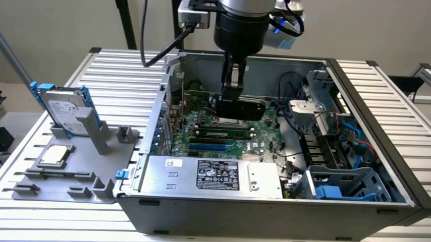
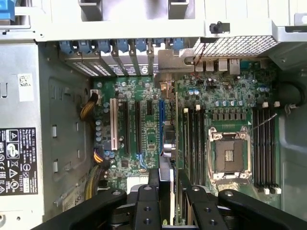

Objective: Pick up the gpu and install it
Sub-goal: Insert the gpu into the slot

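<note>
Exterior view's left: grey rack (image 1: pixel 74 166) on bench (image 1: pixel 135 70), hard drive (image 1: pixel 66 108) upright in it, CPU chip (image 1: pixel 55 155) flat, nearer. Middle: open PC case (image 1: pixel 269 212). Hand (image 1: pixel 232 98) clamped on gpu (image 1: pixel 243 109); card on edge inside case, over motherboard (image 1: pixel 222 136), running along blue slot (image 2: pixel 161 120).

1. On table (image 1: pixel 128 75): computer case (image 1: pixel 269 217), top open; holder tray (image 1: pixel 81 171) just beside it at the exterior view's left.
2. On holder tray: hard drive (image 1: pixel 66 108) upright at the back, CPU chip (image 1: pixel 55 155) flat nearer the front.
3. In computer case: motherboard (image 1: pixel 222 136) on the floor, power supply (image 1: pixel 209 175) along the near wall, drive cage (image 1: pixel 343 184) at the exterior view's right.
4. Above motherboard: gripper (image 1: pixel 233 98), gpu (image 1: pixel 240 108) clamped edge-on between its fingers.
5. Under gpu: slot row, expansion slots (image 2: pixel 127 129) on one side, CPU socket (image 2: pixel 229 155) on the other.
</note>
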Controlling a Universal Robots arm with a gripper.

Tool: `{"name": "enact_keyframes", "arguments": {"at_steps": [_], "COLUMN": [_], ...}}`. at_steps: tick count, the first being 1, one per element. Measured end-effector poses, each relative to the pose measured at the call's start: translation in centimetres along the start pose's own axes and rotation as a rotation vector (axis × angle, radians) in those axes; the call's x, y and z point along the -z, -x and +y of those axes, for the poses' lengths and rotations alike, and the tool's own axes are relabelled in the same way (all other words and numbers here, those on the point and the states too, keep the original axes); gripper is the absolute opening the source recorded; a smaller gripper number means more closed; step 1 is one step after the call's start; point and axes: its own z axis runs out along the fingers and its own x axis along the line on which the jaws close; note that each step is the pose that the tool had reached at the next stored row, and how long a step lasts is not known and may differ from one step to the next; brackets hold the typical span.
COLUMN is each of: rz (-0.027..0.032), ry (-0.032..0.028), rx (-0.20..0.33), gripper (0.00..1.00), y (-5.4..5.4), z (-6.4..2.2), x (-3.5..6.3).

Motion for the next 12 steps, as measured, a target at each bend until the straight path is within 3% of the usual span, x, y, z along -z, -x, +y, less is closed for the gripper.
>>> {"name": "enact_keyframes", "arguments": {"at_steps": [4,7,9,12], "rz": [-0.0003,-0.0007,-0.0013,-0.0029], "ry": [-0.0037,-0.0124,-0.0222,-0.0419], "rx": [0.003,0.004,0.004,0.005], "gripper": [0.27,0.27,0.27,0.27], "y": [-0.4,-0.7,-0.8,-0.8], "z": [0.65,1.45,1.98,2.60], "x": [-0.52,-0.93,-1.17,-1.52]}}
